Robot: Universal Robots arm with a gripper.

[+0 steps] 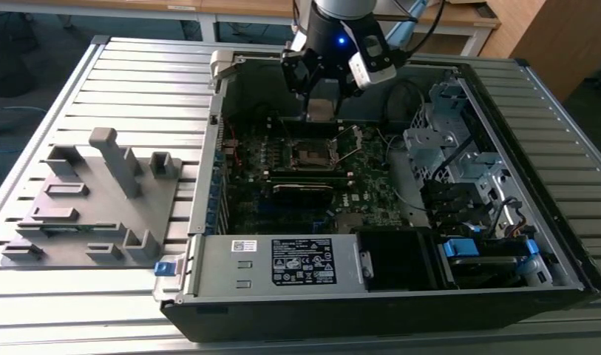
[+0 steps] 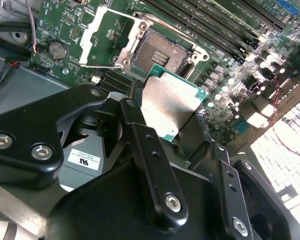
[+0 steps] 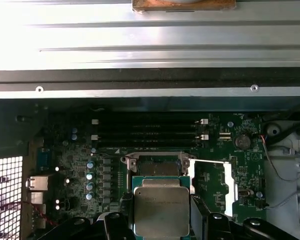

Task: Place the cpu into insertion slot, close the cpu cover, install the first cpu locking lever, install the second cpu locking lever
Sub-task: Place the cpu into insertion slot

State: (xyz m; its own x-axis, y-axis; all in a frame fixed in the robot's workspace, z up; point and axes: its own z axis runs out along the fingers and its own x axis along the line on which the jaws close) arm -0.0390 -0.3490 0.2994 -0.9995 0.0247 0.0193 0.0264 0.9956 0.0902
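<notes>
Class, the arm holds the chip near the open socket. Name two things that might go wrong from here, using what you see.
1. The gripper grips the cpu by its edges only; it might slip or land askew in the insertion slot, harming the contacts.
2. The cpu cover stands open beside the slot; the fingers might knock it.

In the first wrist view the flat square silver-topped cpu covers part of the square black insertion slot, and the picture's edge cuts the chip off. In the second wrist view the black hand hides the cpu's gripped edges. In the exterior view the top edge cuts off the robot arm.
</notes>
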